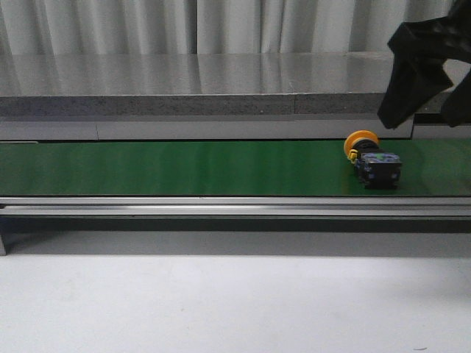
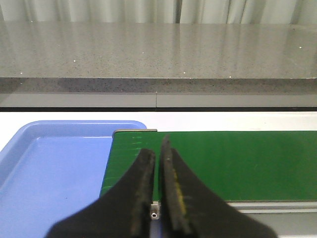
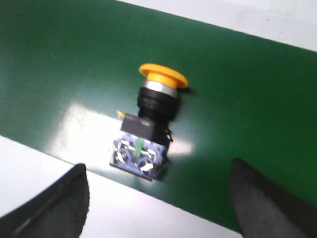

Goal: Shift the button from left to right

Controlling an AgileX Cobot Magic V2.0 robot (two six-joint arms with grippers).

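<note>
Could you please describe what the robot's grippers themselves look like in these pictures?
Both are matte black. The left gripper has two long, curved fingers tapering to thin tips. The right gripper has broad, rounded black fingers. No cables are visible, but a blurred yellowish mark shows on a left gripper finger.

Button (image 1: 372, 160): yellow-orange head, black body, bluish terminal end (one small green mark). Belt (image 1: 184, 168): plain dark green. Tray (image 2: 44, 173): light blue. Both grippers' fingers (image 2: 146, 193): black.

Button (image 1: 372, 159) lies alone on green belt (image 1: 184, 168); open belt all round it
</note>
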